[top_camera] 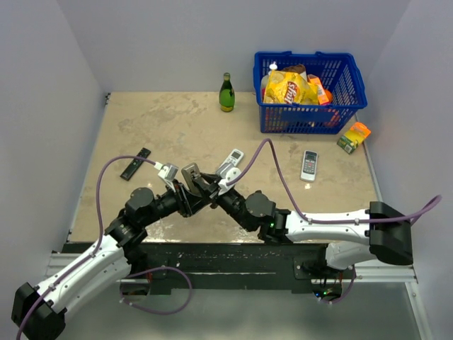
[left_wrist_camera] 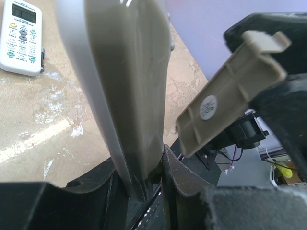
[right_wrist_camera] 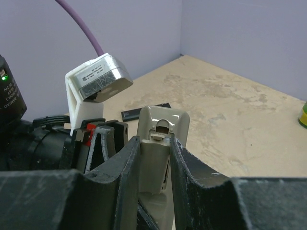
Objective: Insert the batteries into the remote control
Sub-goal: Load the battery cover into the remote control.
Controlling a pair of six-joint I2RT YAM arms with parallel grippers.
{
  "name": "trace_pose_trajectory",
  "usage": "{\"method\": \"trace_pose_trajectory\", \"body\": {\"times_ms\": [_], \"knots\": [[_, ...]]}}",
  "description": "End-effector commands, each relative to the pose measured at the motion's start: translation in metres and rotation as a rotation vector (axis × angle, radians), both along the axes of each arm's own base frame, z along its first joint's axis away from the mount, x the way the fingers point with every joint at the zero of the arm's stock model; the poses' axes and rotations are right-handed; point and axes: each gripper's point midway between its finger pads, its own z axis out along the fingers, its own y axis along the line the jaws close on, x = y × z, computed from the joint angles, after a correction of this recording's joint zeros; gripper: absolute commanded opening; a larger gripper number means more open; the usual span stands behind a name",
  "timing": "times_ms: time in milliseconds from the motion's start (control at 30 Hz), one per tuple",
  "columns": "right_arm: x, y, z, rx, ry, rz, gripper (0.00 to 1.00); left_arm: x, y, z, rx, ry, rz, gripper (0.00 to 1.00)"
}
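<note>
The remote control [top_camera: 191,173] is held up off the table between both arms, its plain grey back [right_wrist_camera: 165,120] toward the right wrist camera. My left gripper [top_camera: 185,187] is shut on its lower end [left_wrist_camera: 129,72]. My right gripper [right_wrist_camera: 154,143] is shut on the grey battery cover [right_wrist_camera: 156,163], which is held just off the remote's back. In the left wrist view the cover [left_wrist_camera: 230,91] shows tilted, a little apart from the remote. No batteries are in view.
A white remote [top_camera: 230,161] lies just beyond the grippers, another [top_camera: 309,165] to the right. A long black strip [top_camera: 135,163] lies left. A green bottle [top_camera: 226,93], a blue basket [top_camera: 311,57] of snacks and an orange box [top_camera: 354,137] stand at the back.
</note>
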Motion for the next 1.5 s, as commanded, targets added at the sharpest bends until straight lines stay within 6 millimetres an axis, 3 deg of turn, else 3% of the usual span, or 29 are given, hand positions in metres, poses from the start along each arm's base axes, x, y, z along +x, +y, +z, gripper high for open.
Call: {"method": "trace_pose_trajectory", "body": {"times_ms": [0,267,933,1167,1467], "knots": [[0.005,-0.004,0.02,0.06,-0.046,-0.055,0.0,0.005,-0.001,0.035,-0.067,-0.07,0.012,0.0],[0.01,-0.009,0.022,0.066,-0.066,-0.099,0.0,0.003,-0.002,0.038,-0.07,-0.08,-0.003,0.0],[0.004,0.005,0.006,0.02,-0.06,-0.083,0.0,0.002,-0.001,0.04,-0.074,-0.082,0.005,0.0],[0.004,0.007,-0.004,-0.029,-0.054,-0.092,0.0,0.002,0.001,0.045,-0.081,-0.097,0.013,0.0],[0.007,0.018,-0.032,-0.133,-0.008,-0.09,0.0,-0.001,0.0,0.047,-0.083,-0.135,-0.015,0.0]]}}
